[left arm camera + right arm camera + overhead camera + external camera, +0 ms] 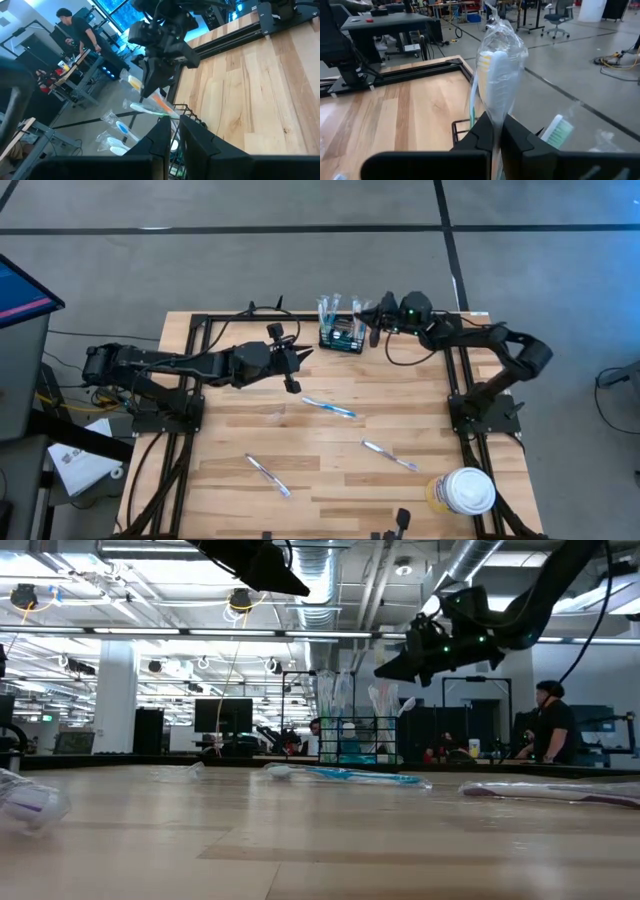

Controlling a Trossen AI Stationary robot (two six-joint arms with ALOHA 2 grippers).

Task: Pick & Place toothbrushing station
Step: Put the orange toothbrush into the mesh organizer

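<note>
The toothbrushing station, a small black wire-mesh holder (pixel 341 337), stands at the table's far edge with several wrapped toothbrushes upright in it; it also shows in the low view (pixel 360 745). My right gripper (pixel 374 320) hangs just right of the holder and above it, shut on a toothbrush in a clear wrapper (pixel 497 75). My left gripper (pixel 291 370) is shut and empty, raised over the table's middle, left of the holder. In the left wrist view its fingers (pixel 172 137) point toward the holder and the right gripper (pixel 155 75). My right gripper pinches the wrapped toothbrush between its two fingers at the handle (pixel 496 117), below the brush head. The head stands upright above the fingers inside the wrapper. The fingers hide the lower end, above the holder's rim (pixel 462 125).
Three wrapped toothbrushes lie flat on the table: one in the middle (pixel 330 408), one nearer right (pixel 390 455), one near left (pixel 268 476). A round white-lidded yellowish tub (pixel 466 490) stands at the near right corner. A person (pixel 550 725) stands in the room beyond.
</note>
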